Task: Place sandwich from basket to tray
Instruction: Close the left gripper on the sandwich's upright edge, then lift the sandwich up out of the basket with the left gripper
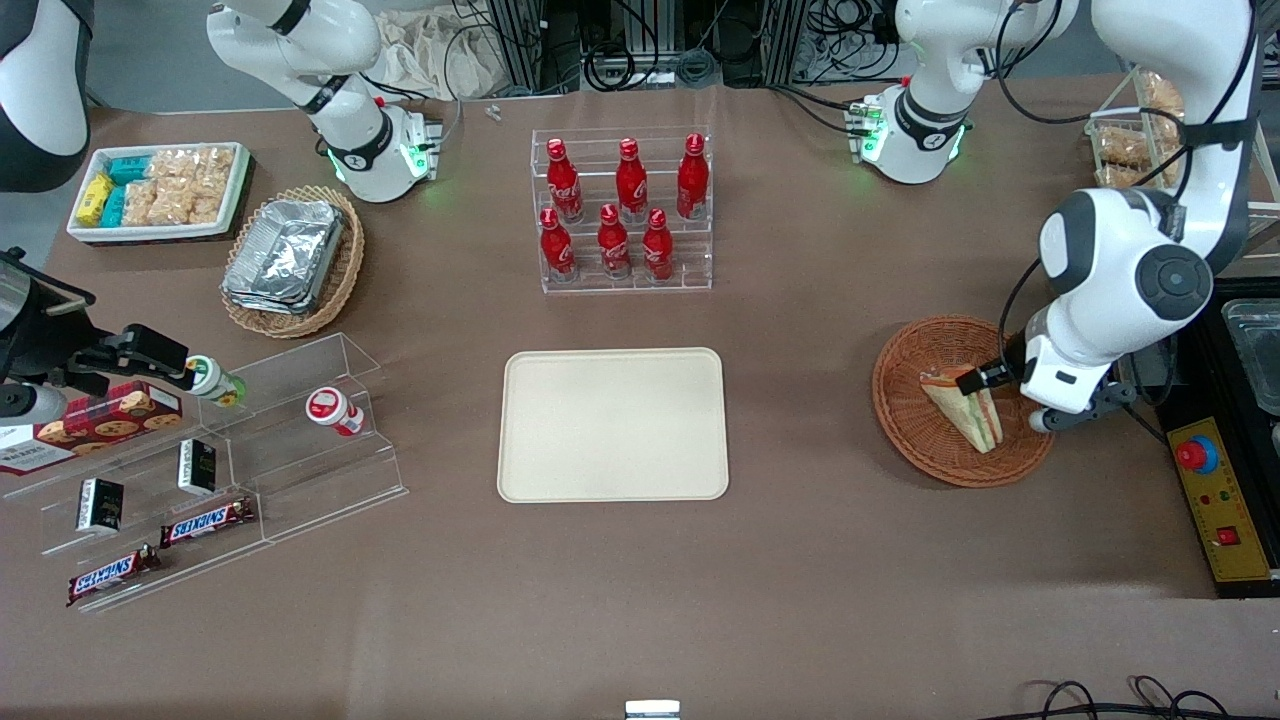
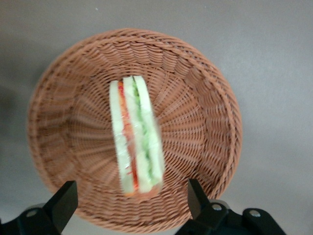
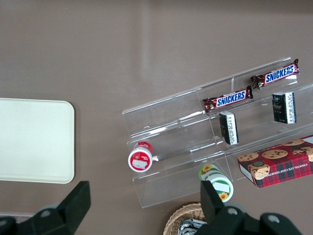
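gripper (image 2: 129,205) hangs spread over the sandwich (image 2: 136,139) in the basket (image 2: 205,98).

the wedge lies directly beneath and between the open fingers (image 2: 61,203), its long axis running away from the wrist camera, not across the gap, so the pads should meet its flat bread faces. soft pale bread, green and red filling, glossy wrap; ridged reddish wicker. the smooth cream tray (image 1: 612,424) sits well apart toward the parked arm's end.

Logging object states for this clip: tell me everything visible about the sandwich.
The sandwich is a small triangular wedge of pale bread with green and orange-red filling layers, in what looks like clear wrap. It lies in the reddish-brown wicker basket, resting on its woven floor, toward the working arm's end of the table. The gripper hovers above it, fingers open on either side, not touching.
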Controlling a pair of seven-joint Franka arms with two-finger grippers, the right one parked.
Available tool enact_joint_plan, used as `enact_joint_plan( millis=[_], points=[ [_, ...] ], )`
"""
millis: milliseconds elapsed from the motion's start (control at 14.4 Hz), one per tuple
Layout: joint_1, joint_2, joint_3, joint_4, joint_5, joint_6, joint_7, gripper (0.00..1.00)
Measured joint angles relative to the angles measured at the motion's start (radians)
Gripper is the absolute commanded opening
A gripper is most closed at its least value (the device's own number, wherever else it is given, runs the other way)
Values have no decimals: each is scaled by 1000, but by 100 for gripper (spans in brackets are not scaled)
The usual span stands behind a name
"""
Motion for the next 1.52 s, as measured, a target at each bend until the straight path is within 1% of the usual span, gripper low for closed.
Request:
enact_joint_plan(
  millis=[208,416,485,554,624,693,901,1109,1178,1317,1525],
  points=[
    [0,46,0,-17,-8,79,-64,100],
    [0,64,1,-67,-12,149,-91,99],
    [0,65,2,-76,-16,157,-95,93],
    [0,65,3,-81,-18,166,-102,83],
    [0,65,3,-83,-18,171,-116,60],
    [0,66,3,-84,-18,173,-127,41],
    [0,70,3,-84,-18,177,-151,0],
    [0,66,3,-79,-18,170,-189,0],
    [-2,58,2,-67,-18,140,-208,0],
    [-9,26,-1,0,-18,-6,-235,0],
    [-19,-23,-7,188,-18,-301,-251,0]
  ],
)
